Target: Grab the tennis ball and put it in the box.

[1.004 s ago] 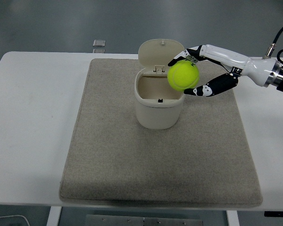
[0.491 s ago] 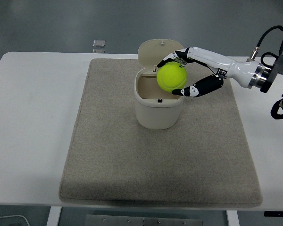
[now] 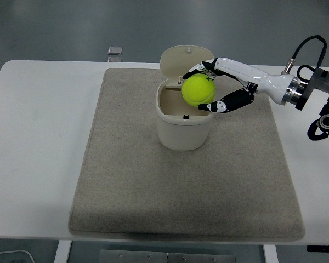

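- White table (image 3: 38, 137) carries a grey mat (image 3: 181, 186); I see the box (image 3: 183, 123) at its 12 o'clock, lid up.
- Right hand (image 3: 219, 85), fingers wrapped around the tennis ball (image 3: 198, 90), holds it over the box opening.

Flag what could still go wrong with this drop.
1. The tennis ball sits over the right part of the box opening, not its centre; released now, it might clip the rim and bounce onto the mat.
2. The right hand holds the ball close to the upright lid; opening the fingers could knock it.
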You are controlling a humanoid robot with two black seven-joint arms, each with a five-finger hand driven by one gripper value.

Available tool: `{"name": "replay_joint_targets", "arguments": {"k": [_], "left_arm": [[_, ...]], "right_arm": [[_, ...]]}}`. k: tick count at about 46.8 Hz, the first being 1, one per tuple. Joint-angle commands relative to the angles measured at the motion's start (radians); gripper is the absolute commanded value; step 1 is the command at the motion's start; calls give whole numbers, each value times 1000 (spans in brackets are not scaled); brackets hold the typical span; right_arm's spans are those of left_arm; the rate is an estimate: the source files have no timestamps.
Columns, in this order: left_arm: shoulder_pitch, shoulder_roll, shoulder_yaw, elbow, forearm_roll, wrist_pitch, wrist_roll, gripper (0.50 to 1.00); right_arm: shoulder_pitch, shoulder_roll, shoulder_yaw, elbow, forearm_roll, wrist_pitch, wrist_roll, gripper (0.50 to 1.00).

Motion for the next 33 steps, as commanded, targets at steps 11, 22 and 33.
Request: {"name": "replay_joint_targets", "arguments": {"k": [11, 22, 33], "left_arm": [[0, 0, 0, 0, 0, 0, -1, 992], [0, 0, 0, 0, 0, 0, 1, 992], [0, 0, 0, 0, 0, 0, 1, 992]], "right_arm": [[0, 9, 0, -5, 2, 0, 0, 705], [0, 9, -11, -5, 2, 0, 0, 784], [-4, 9, -14, -5, 2, 1, 0, 846]]}}
